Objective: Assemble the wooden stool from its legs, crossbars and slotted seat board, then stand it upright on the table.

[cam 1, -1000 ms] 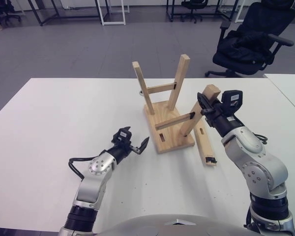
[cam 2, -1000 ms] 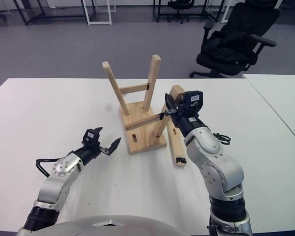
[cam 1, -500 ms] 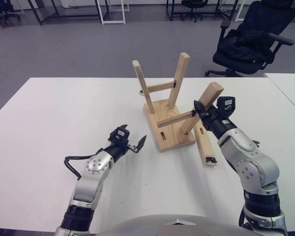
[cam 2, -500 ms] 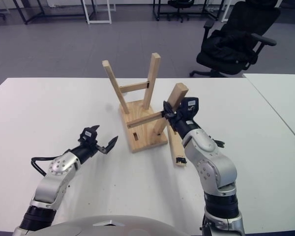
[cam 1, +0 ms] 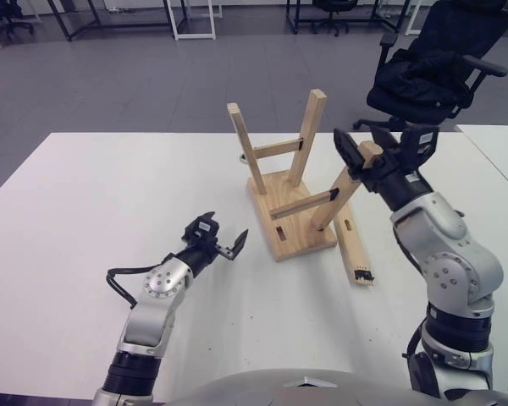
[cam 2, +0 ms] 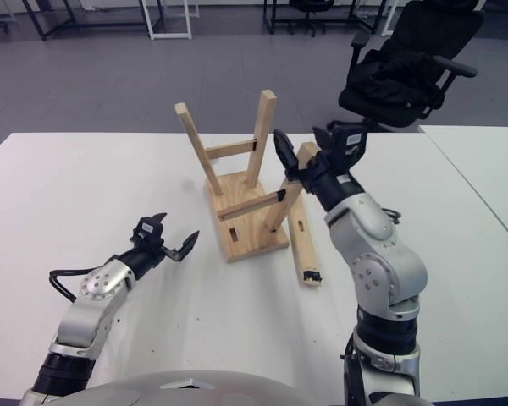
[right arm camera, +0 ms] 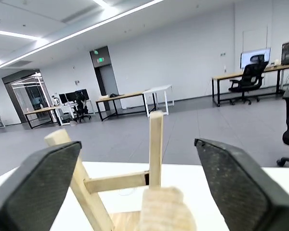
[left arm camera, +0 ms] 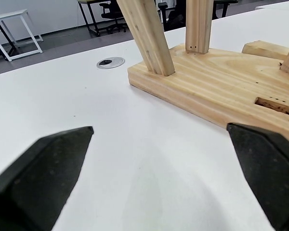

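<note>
On the white table [cam 1: 85, 194], the slotted seat board [cam 1: 298, 238] is lying flat with two legs [cam 1: 247, 152] standing up from its far side, a crossbar [cam 1: 278, 151] joining them. A third leg [cam 1: 343, 190] is leaning at a tilt over the board's right edge, with a second crossbar [cam 1: 300, 205] running from it towards the board's middle. A fourth leg [cam 1: 353, 249] is lying loose on the table just right of the board. The right gripper [cam 1: 368, 145] is hanging at the tilted leg's top end, fingers spread wide to either side and gripping nothing. The left gripper [cam 1: 224, 230] is hovering low over the table near the board's left edge, likewise spread apart and holding nothing. A black office chair [cam 1: 432, 59] is standing beyond the table.
</note>
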